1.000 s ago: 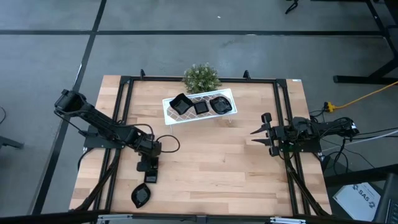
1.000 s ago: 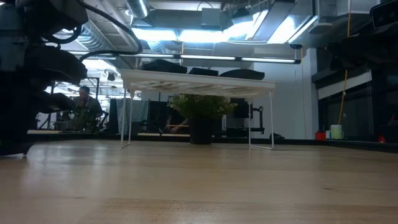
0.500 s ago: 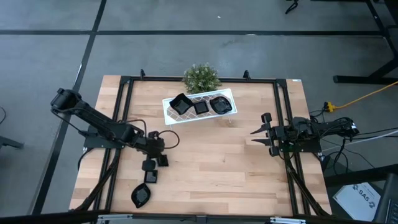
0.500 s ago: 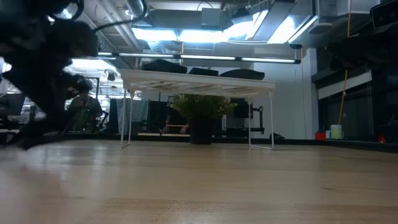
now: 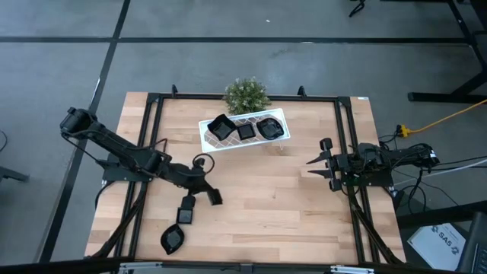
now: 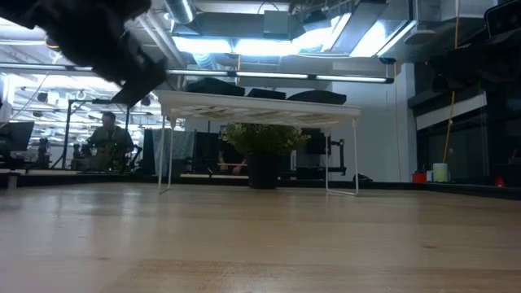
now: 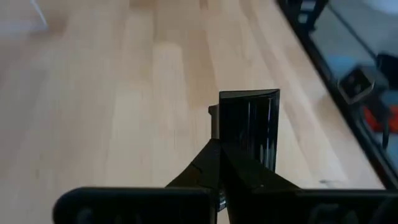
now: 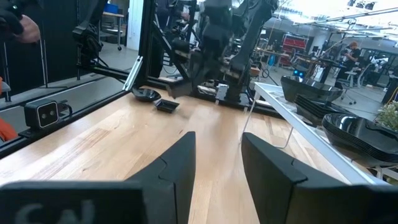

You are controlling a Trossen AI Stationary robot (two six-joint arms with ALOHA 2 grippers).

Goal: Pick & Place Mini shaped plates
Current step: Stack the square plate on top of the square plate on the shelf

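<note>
From above, you've got the white lattice-patterned rectangular rack (image 5: 244, 131) near the far edge of the light wooden tabletop (image 5: 266, 205), with three glossy black mini plates on it: a square one (image 5: 221, 128), a smaller square one (image 5: 246, 131) and a rounder one (image 5: 269, 128). The small green bushy plant (image 5: 246, 93) sits just behind the rack. Two more black plates lie near the front left: a little square one (image 5: 185, 214) and a leaf-shaped one (image 5: 173, 239) closer to the edge. Your left arm stretches out low from the left, and its left claw (image 5: 207, 192) is clamped shut on a small black rectangular plate (image 5: 214, 197), held above the wood between the rack and the two loose plates. Your right claw (image 5: 313, 167) waits at the right side, fingers apart, gripping nothing.

Low view: the rack (image 6: 259, 107) stands on thin legs with dark plates on top and the plant (image 6: 262, 142) behind it. A person (image 6: 106, 138) sits in the room beyond. The left arm is a dark blur at the upper left.

Left wrist: the closed fingers (image 7: 214, 168) pinch the ridged black plate (image 7: 249, 124) by its edge, over bare wood.

Right wrist: the spread fingers (image 8: 180, 158) point across the tabletop toward the two loose plates (image 8: 155, 99), with rack plates stacked at the side (image 8: 323, 99).
</note>
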